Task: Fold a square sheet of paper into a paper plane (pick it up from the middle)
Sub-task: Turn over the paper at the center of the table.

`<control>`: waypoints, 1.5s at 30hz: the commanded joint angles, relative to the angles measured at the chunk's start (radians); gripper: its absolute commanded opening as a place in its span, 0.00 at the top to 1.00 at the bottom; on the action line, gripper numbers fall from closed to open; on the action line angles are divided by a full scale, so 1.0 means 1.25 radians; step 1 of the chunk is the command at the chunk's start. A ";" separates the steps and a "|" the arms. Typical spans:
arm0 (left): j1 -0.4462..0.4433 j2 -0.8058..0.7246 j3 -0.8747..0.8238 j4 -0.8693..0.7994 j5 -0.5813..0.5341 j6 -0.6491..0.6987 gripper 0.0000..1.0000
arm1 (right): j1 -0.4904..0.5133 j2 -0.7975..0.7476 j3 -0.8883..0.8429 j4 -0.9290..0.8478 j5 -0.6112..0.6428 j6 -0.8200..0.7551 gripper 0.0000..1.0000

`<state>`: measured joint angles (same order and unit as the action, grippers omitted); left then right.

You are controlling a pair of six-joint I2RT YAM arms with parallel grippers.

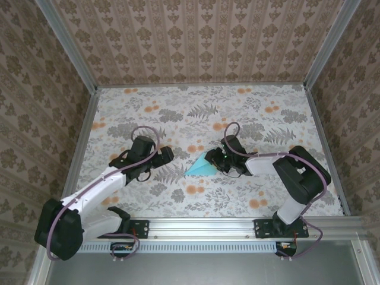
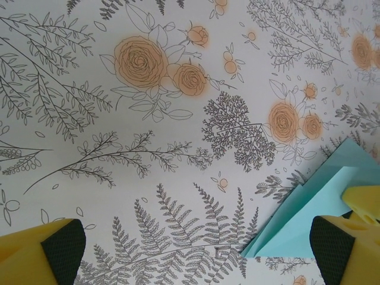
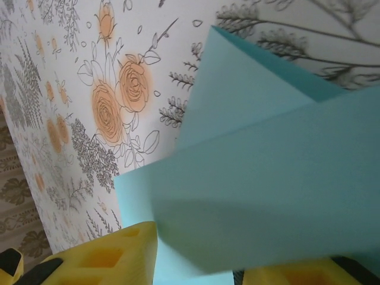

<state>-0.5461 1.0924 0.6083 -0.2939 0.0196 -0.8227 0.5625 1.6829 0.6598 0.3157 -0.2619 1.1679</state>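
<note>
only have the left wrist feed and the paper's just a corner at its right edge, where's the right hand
Observer: From the top camera, the right hand sits at the right end of the turquoise paper, across it from your left hand.
Operator: is the paper flat
Observer: No. The right wrist camera shows a folded flap lifted above the lower layer.
Operator: is it gripping
Observer: Not yet. In that same view its fingers stand apart with paper between them.
</note>
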 commanded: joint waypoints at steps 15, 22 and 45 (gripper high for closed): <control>0.058 -0.011 -0.016 0.053 0.250 0.013 0.00 | -0.016 -0.004 0.012 0.248 -0.102 -0.053 0.95; 0.060 -0.027 -0.008 0.178 0.420 0.012 0.00 | -0.075 -0.048 0.075 0.277 -0.376 -0.125 0.95; 0.017 0.105 0.007 0.525 0.608 -0.107 0.42 | -0.077 -0.054 0.123 0.376 -0.527 -0.008 0.92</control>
<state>-0.5179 1.2144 0.6014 0.2806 0.7494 -0.9337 0.4610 1.6238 0.8032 0.7231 -0.8814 1.1336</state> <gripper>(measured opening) 0.607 0.083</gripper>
